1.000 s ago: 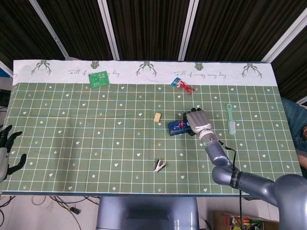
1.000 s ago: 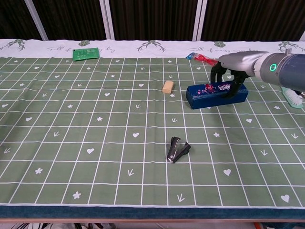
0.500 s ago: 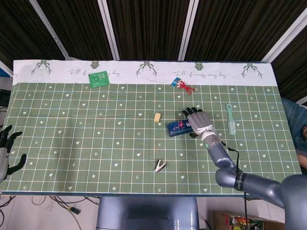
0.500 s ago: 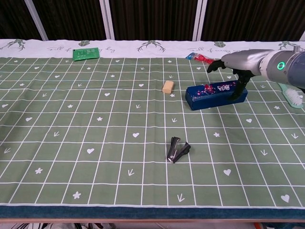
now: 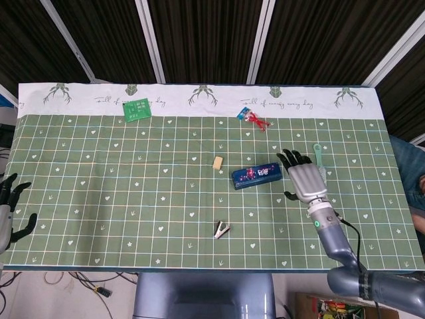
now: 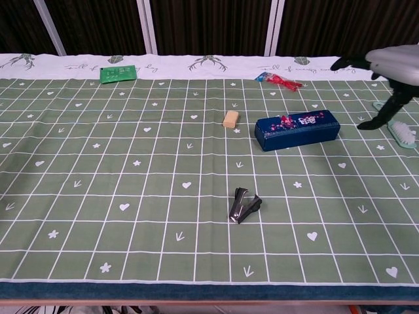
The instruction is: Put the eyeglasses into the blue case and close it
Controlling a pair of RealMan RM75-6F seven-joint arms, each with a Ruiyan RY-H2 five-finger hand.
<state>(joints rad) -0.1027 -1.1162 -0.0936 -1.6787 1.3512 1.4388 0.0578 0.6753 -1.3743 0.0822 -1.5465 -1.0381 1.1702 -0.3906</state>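
The blue case [image 5: 257, 176] lies shut on the green tabletop [image 5: 99, 199], a bit right of the middle. It is long and flat, and its lid has small red and white pictures on it. In the chest view the case [image 6: 297, 129] sits alone, with nothing touching it. The glasses cannot be seen anywhere. The right hand [image 5: 305, 177] is up in the air just to the right of the case, and it is apart from the case. Its fingers [image 5: 290, 158] are spread out and it holds nothing. In the chest view only part of this hand [image 6: 386, 69] shows at the right edge. The left hand [image 5: 9, 206] is far off at the left edge of the tabletop. Its fingers are spread too, and it is empty. A little tan block [image 5: 217, 161] lies to the left of the case. A black staple remover [image 6: 244, 205] lies nearer the front edge. A green brush [image 5: 320, 166] is near the right edge, just beside the right hand. A red toy [image 5: 252, 118] and a green card [image 5: 137, 109] lie near the back edge, on the white strip of the cloth.
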